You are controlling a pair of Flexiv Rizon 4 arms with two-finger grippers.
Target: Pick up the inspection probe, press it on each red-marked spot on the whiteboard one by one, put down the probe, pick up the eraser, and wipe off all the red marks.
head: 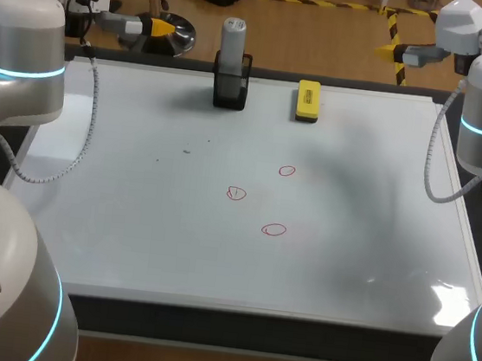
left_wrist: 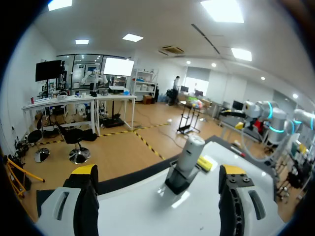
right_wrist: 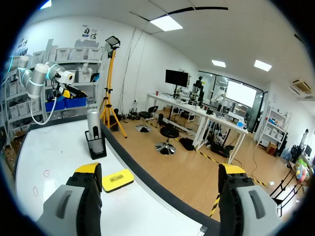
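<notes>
3 red marks (head: 274, 230) on whiteboard (head: 130, 238); probe (head: 232, 40) upright in holder (head: 230, 90)

Right gripper (right_wrist: 160, 171): fingers spread wide. Yellow eraser (right_wrist: 117, 180) flat on whiteboard (right_wrist: 64, 157), well away from the fingers. Inspection probe (right_wrist: 93, 125) upright in black holder (right_wrist: 97, 147) beyond eraser. Red marks (right_wrist: 46, 173) near frame edge.

a: first entry, the support?
b: dark table (head: 250, 331), with a whiteboard (head: 132, 220) lying flat over nearly all of it.
a: and on the board?
b: far edge: black holder (head: 230, 94), grey probe (head: 232, 40) upright in it. yellow eraser (head: 308, 100) near it on the right, not touching. middle: three red marks (head: 274, 230), small hand-drawn rings, well apart from both.
</notes>
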